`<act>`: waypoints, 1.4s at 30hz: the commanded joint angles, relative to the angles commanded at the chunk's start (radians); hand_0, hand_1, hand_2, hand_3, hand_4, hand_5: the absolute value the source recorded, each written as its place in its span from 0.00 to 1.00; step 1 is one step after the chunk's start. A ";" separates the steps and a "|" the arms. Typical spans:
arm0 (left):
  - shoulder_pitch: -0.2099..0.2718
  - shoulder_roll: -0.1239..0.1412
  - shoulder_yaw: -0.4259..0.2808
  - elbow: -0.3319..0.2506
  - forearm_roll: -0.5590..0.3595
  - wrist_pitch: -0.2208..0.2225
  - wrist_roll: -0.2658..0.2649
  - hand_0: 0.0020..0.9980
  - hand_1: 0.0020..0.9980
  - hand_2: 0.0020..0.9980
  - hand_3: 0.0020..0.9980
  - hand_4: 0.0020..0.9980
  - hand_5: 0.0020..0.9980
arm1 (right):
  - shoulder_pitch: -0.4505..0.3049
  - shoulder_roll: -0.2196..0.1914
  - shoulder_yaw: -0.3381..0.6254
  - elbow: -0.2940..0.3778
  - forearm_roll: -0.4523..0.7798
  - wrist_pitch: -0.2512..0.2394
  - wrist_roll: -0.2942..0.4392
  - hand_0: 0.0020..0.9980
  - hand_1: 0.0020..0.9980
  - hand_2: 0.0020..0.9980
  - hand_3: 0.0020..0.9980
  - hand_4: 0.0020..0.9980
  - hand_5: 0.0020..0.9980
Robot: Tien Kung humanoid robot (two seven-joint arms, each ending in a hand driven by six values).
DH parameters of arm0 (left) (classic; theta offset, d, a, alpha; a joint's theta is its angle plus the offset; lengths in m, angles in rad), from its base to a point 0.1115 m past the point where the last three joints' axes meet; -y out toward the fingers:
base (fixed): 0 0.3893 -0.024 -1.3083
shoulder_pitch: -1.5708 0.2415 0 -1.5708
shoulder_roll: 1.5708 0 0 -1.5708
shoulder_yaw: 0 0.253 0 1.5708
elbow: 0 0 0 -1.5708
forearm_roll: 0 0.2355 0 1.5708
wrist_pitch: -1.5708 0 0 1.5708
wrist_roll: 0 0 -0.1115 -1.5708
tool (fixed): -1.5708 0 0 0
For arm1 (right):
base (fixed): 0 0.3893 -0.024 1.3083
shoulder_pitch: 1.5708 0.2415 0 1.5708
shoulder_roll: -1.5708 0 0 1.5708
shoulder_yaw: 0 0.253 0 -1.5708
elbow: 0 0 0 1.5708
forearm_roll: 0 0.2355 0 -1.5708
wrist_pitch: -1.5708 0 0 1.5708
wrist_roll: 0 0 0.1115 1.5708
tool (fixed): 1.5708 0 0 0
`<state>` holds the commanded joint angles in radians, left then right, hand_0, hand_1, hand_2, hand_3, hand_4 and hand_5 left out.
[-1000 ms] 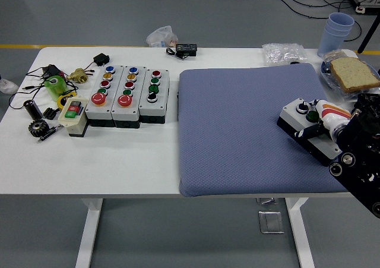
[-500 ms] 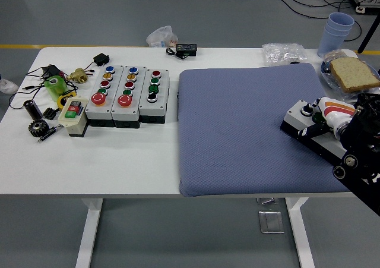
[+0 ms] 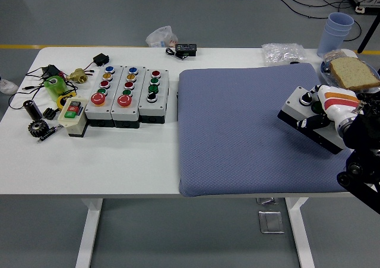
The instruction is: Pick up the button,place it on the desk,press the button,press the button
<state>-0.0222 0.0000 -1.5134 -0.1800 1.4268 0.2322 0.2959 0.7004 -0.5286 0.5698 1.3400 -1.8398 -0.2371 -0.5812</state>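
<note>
My right hand (image 3: 317,114) grips a grey button box (image 3: 301,109) with a black base at the right side of the blue mat (image 3: 237,131). The box is tilted, its right end raised off the mat, and a black knob and a green button show on its top. Fingers (image 3: 312,123) curl around its front side. Three more grey button boxes (image 3: 127,95) with coloured buttons stand side by side left of the mat. My left arm does not show.
A beige switch box (image 3: 72,115), a gear, a green tape roll (image 3: 54,84) and small parts lie at the table's left. Bread on a plate (image 3: 351,73), stacked blue cups (image 3: 336,32) and a plastic bag (image 3: 284,52) sit at the back right.
My right hand has lifted the grey button box off the mat, tilting it and carrying it slightly up.
</note>
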 joint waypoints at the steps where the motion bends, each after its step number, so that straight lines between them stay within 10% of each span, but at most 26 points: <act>1: -0.001 0.000 0.002 0.000 -0.004 0.000 -0.001 0.55 0.42 0.42 0.43 0.26 0.40 | 0.009 -0.008 -0.015 0.014 0.003 0.004 0.014 0.14 0.18 0.40 0.45 0.79 0.25; 18: -0.001 0.000 -0.011 0.000 -0.004 0.005 0.001 0.55 0.42 0.43 0.43 0.26 0.40 | 0.194 -0.049 -0.343 0.213 -0.060 0.163 0.106 0.16 0.19 0.42 0.46 0.78 0.24; 42: -0.003 0.000 0.000 0.000 -0.035 0.008 -0.004 0.55 0.42 0.43 0.43 0.26 0.40 | 0.184 0.044 -0.344 0.225 -0.048 0.158 0.104 0.18 0.21 0.43 0.47 0.79 0.23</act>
<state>-0.0249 0.0000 -1.5139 -0.1800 1.3920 0.2402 0.2915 0.8845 -0.4848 0.2255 1.5653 -1.8883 -0.0788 -0.4769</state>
